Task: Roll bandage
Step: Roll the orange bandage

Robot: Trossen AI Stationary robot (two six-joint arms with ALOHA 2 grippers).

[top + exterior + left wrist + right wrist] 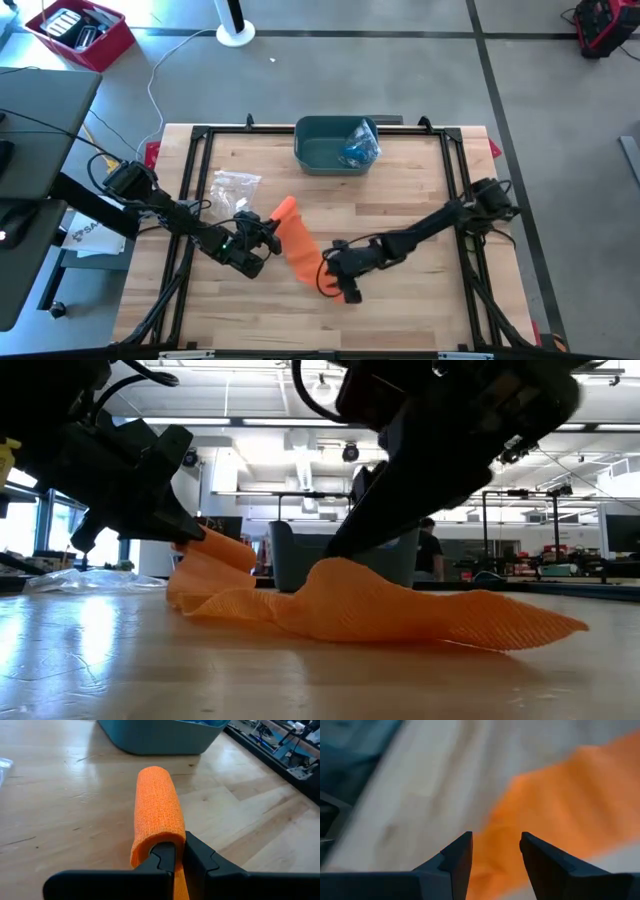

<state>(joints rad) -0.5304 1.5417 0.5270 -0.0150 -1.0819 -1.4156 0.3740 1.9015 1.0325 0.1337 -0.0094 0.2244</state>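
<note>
The orange bandage (297,243) is stretched across the middle of the wooden table (400,300), one end curled over, the strip running toward the right gripper. That curled end is pinched by the clenched left gripper (178,862), while the right gripper (496,851) is held over the other end, fingers parted and gripping nothing. Behind them, a teal bin (325,152) is seen at the far edge, a clear plastic bag (235,188) off to the left.

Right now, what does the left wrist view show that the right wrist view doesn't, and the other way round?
Only the left wrist view shows the left pincer shut on the orange woven bandage, whose end is curled into a loose roll, with the teal plastic bin beyond it. Only the right wrist view shows the right pincer open, above a flat stretch of the bandage. Both show the orange fabric and the light wooden table.
</note>
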